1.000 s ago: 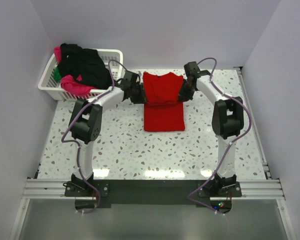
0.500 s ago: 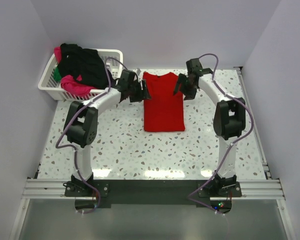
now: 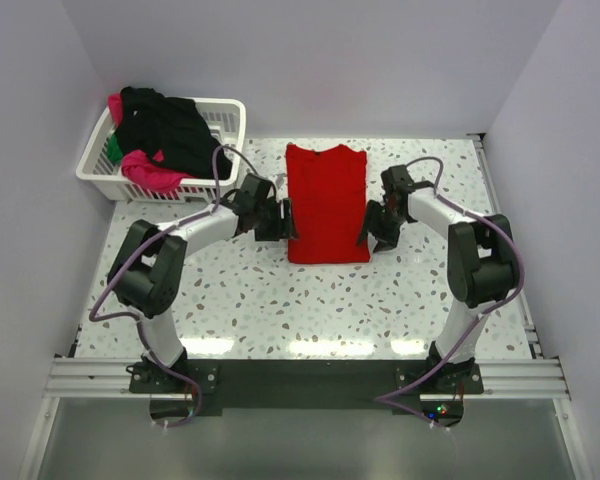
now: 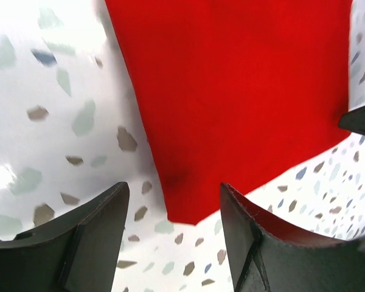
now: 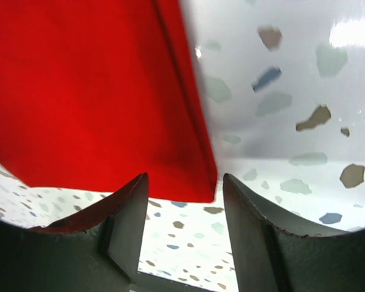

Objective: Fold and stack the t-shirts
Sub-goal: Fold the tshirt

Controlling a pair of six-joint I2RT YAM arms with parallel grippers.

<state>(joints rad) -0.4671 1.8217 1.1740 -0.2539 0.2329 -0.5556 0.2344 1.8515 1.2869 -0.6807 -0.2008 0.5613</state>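
Observation:
The red t-shirt (image 3: 326,203) lies flat on the table as a long narrow rectangle, folded lengthwise. My left gripper (image 3: 286,222) is open and empty at its left edge near the bottom left corner (image 4: 188,213). My right gripper (image 3: 366,226) is open and empty at its right edge near the bottom right corner (image 5: 204,191). In each wrist view the corner sits between the open fingers, the cloth (image 4: 243,91) (image 5: 85,91) untouched. The other t-shirts, black (image 3: 165,125), magenta-pink (image 3: 148,170) and green (image 3: 113,150), are heaped in the basket.
The white lattice basket (image 3: 225,115) stands at the table's back left corner. The speckled white table (image 3: 310,300) is walled on three sides. A metal rail (image 3: 300,378) runs along the near edge by the arm bases.
Both grippers let go of the shirt's upper part, which now lies flat and narrow. Both moved toward me along the shirt's sides to its lower corners.

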